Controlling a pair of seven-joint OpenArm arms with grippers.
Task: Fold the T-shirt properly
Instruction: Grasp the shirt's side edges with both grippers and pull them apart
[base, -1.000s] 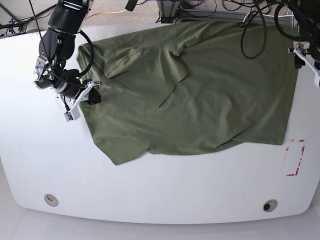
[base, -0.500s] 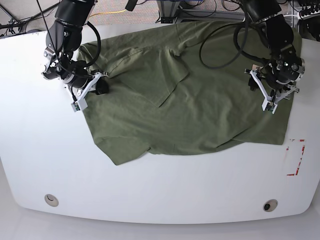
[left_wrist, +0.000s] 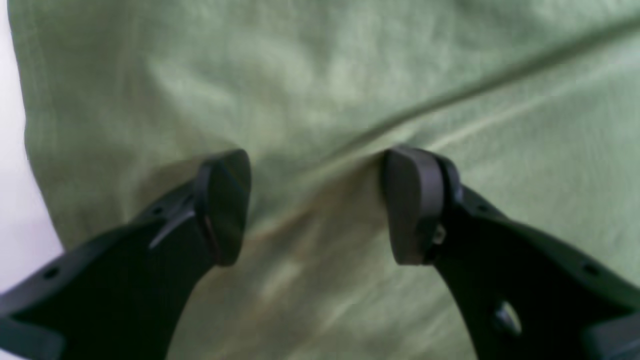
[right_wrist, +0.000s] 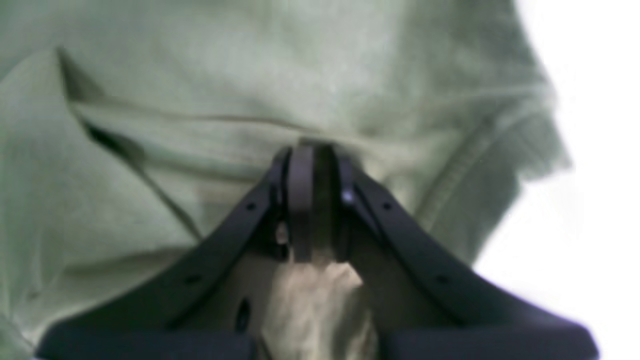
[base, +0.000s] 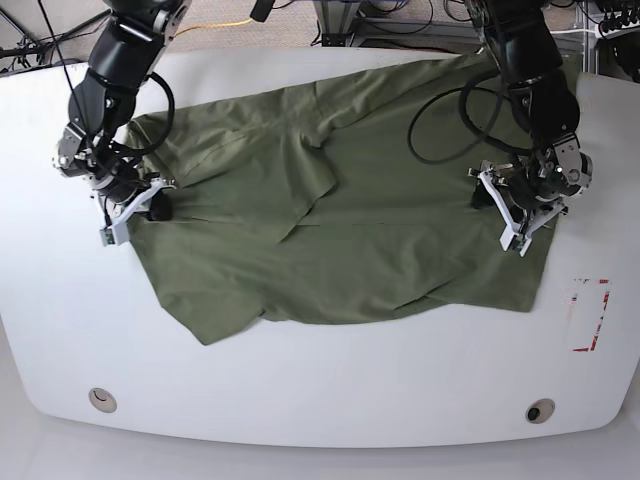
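Olive T-shirt (base: 340, 230) reads soft, light, wrinkly. My right claw (right_wrist: 312, 200) pinches its edge at frame left; left claw (left_wrist: 317, 205) spread wide over cloth near the right hem, a sound hold.

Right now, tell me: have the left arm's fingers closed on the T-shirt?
No. In the left wrist view, the left fingers stand wide apart, with the T-shirt lying loose between them.

I see the white rounded table (base: 320, 380) with a red dashed rectangular marking (base: 590, 315) at three o'clock. Two small round metal holes (base: 102, 400) sit near its six o'clock edge; black cables (base: 400, 20) lie beyond at twelve.
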